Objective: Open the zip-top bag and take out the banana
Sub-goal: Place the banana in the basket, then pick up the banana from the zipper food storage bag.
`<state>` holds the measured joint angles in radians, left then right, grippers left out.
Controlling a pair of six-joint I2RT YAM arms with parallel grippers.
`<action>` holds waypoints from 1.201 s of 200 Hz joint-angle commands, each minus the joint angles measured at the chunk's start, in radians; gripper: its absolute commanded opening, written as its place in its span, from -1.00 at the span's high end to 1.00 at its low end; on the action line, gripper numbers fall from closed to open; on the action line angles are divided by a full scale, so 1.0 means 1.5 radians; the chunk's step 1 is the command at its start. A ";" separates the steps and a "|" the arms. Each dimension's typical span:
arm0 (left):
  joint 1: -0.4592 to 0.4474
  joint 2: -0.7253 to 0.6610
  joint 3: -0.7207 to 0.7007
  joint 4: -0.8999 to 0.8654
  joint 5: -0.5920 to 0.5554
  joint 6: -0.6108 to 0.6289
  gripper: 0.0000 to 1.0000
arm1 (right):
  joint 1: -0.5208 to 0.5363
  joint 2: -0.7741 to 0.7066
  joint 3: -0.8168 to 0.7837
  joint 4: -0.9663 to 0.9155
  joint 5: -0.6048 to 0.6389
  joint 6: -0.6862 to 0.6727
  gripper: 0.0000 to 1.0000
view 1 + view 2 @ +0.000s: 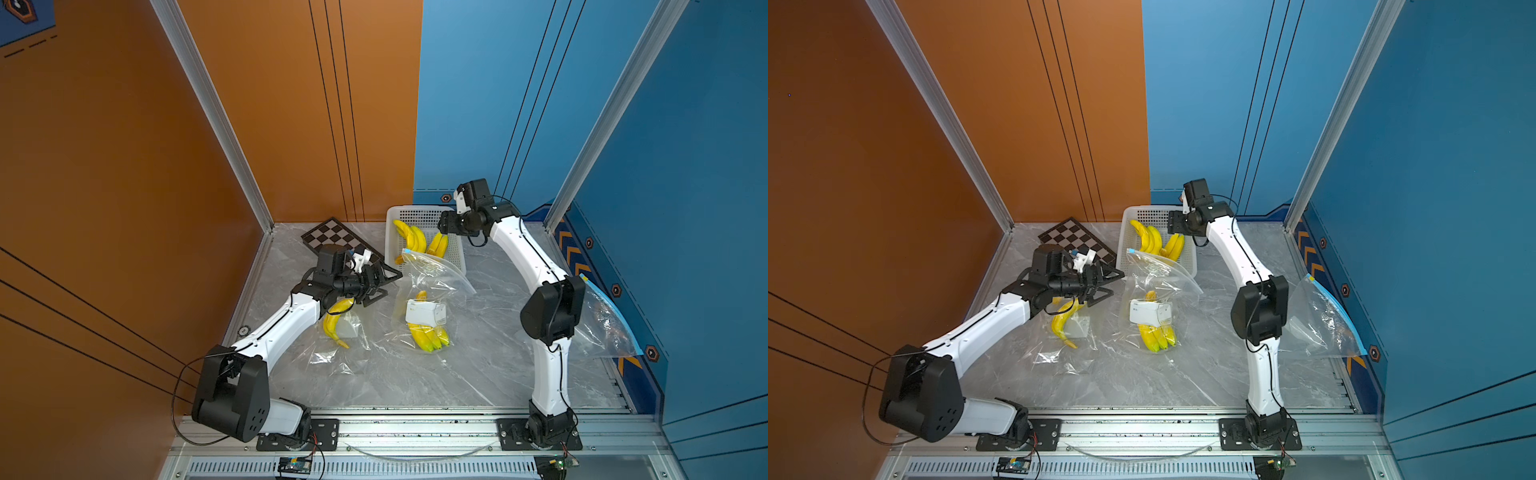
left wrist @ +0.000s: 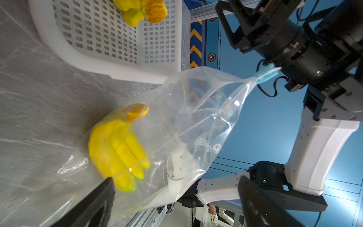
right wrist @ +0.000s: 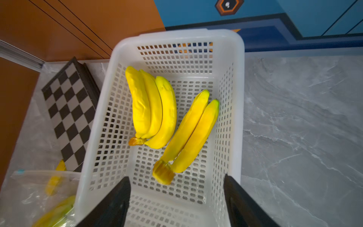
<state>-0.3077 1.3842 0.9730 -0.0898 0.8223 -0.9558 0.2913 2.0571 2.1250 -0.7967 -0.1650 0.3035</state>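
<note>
Spreading across the back of the grey marble table [image 1: 478, 374], the white mesh basket [image 3: 238, 118] holds a three-banana bunch [image 3: 153, 110] and a two-banana bunch [image 3: 192, 133], lying side by side. Just in front of it the clear zip-top bag [image 1: 432, 282] slumps on the table, its blue-slider end raised against the basket. A banana [image 1: 428, 338] bunch sits inside at the bag's low end, partly behind a white label [image 1: 424, 311]. My right gripper [image 3: 176, 177] hangs over the basket, jaws apart, gripping nothing. My left gripper [image 2: 175, 177] hovers beside the bag, jaws spread wide and empty, near a second bag with banana [image 1: 334, 320] in it.
</note>
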 commanded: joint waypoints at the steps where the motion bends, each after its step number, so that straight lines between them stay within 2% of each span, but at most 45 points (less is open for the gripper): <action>1: 0.006 -0.042 0.011 -0.034 -0.010 0.023 -0.96 | -0.020 -0.066 -0.075 -0.051 -0.071 -0.022 -0.51; 20: 0.005 -0.056 0.002 -0.037 -0.012 0.023 -0.96 | -0.030 -0.118 -0.131 -0.072 -0.138 -0.037 -0.49; 55: 0.003 -0.063 -0.005 -0.039 -0.011 0.023 -0.96 | -0.025 -0.161 -0.157 -0.157 -0.133 -0.067 -0.30; 71: 0.003 -0.063 -0.004 -0.039 -0.011 0.023 -0.96 | -0.012 -0.169 -0.162 -0.194 -0.125 -0.085 0.01; 88: 0.002 -0.061 -0.002 -0.038 -0.011 0.024 -0.96 | -0.001 -0.173 -0.168 -0.223 -0.125 -0.089 0.48; 96: 0.002 -0.060 -0.001 -0.038 -0.011 0.023 -0.96 | 0.006 -0.174 -0.171 -0.234 -0.126 -0.089 0.58; 189: 0.006 -0.053 0.024 -0.060 -0.021 0.042 -0.96 | 0.089 -0.249 -0.267 -0.250 -0.173 -0.089 0.63; 222: 0.008 -0.052 0.033 -0.090 -0.030 0.037 -0.96 | 0.156 -0.274 -0.298 -0.247 -0.192 -0.080 0.62; 240: 0.010 -0.058 0.077 -0.128 -0.043 0.057 -0.96 | 0.190 -0.279 -0.314 -0.240 -0.185 -0.072 0.61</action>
<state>-0.3019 1.3037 1.0134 -0.2100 0.7879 -0.9203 0.5144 1.6638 1.6905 -1.1374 -0.4236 0.1802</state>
